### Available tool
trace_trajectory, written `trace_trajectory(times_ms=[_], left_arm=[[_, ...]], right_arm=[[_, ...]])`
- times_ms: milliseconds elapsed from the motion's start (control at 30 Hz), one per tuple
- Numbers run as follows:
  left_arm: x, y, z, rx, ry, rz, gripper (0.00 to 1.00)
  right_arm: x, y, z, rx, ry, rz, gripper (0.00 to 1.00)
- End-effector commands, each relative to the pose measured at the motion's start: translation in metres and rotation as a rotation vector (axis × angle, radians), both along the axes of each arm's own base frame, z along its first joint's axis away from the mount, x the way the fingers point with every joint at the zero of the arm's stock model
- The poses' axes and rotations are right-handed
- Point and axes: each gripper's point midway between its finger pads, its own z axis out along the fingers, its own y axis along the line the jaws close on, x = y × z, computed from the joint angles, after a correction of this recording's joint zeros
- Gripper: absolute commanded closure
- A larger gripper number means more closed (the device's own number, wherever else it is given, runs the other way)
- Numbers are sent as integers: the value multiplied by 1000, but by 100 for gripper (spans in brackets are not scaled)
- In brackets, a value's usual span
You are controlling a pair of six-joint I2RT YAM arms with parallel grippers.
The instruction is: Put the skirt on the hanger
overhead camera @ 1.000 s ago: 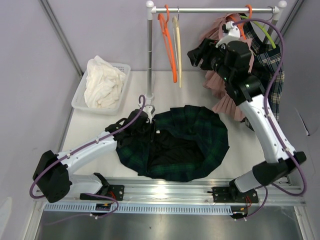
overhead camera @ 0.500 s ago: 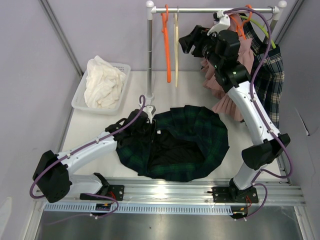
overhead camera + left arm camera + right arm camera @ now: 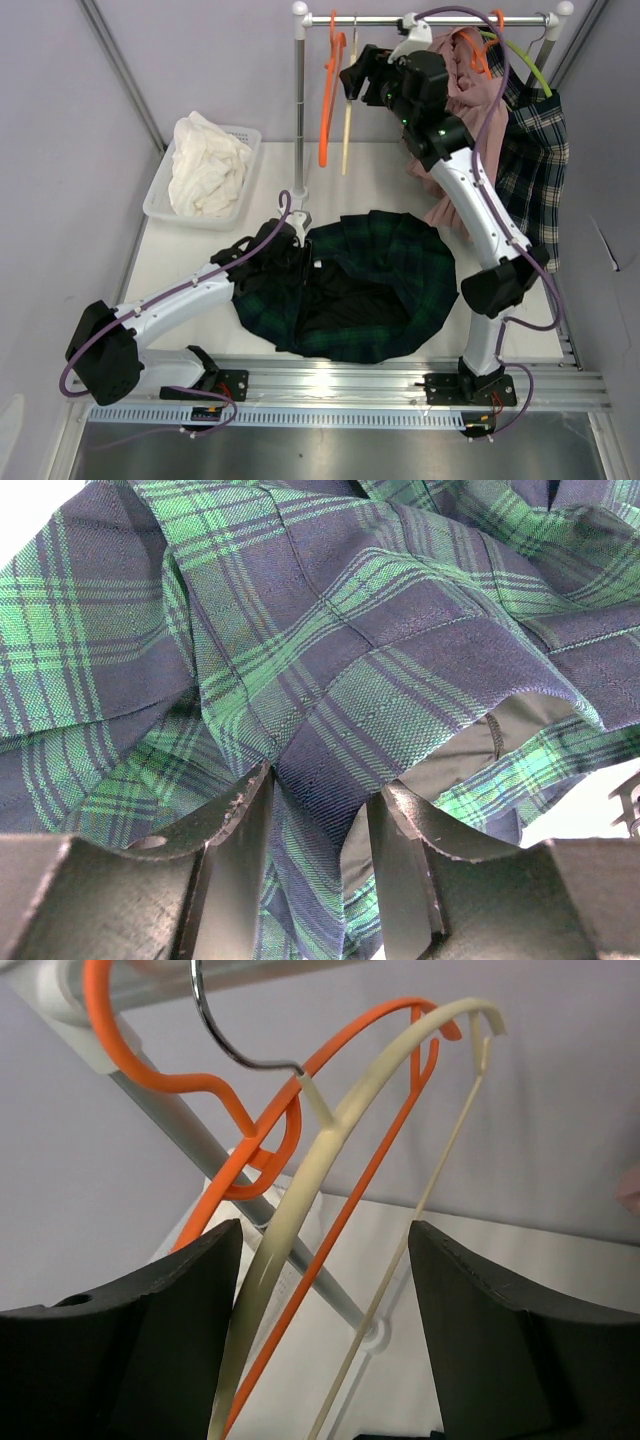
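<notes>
Left wrist view: the left claw (image 3: 320,855) is partly closed, and a thick fold of the green and navy plaid skirt (image 3: 380,630) is pinched between its two dark fingers (image 3: 235,860). The cloth bunches up out of the grip and spreads away in creases, with a patch of dark lining showing on the right. From the top external view, this claw sits low at the skirt's far left edge, just beside the foot of the rack's upright pole (image 3: 299,110). The skirt itself lies in a rough round heap on the middle of the worktop (image 3: 180,260), reaching toward the near edge, its black inside turned up at the centre.

The right claw (image 3: 325,1300) is raised to the rail (image 3: 440,19) above the far edge, its fingers spread wide and holding nothing. The cream hanger (image 3: 330,1140) hangs in the gap between them, its near arm close to one finger; whether it touches I cannot tell. The orange hanger (image 3: 326,120) hangs just beside it on the same rail, tilted.

Farther along the rail to the right hang a pink pleated skirt (image 3: 470,90) and a dark plaid garment (image 3: 530,170). At the far left corner of the worktop a white basket (image 3: 158,185) holds a pile of white cloth (image 3: 205,165).
</notes>
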Motion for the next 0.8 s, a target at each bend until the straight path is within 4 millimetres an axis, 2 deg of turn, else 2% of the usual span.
trace_trajectory(times_ms=[0,67,267,433,567,767], left_arm=[[1,-1,4,-20,-14,-12,54],[0,0,5,-20,-18,-13,54],[-1,1,2,-19,-15,-11,54],[-2,0,1,-22,-13,-12,54],[-3,1,-1,-21,-11,-13,53],[-4,0,-5,-24,-2,-17,54]], right_arm=[[0,3,5,-82,-30,-82,27],[3,-4,1,-106,-24,-160,30],[-7,-10,-3,-199,-53,-282,40],[-15,-16,5,-263,-94,-343,47],[-15,-24,6,-300,-102,-375,56],[-21,-24,16,-311,-125,-354,56]])
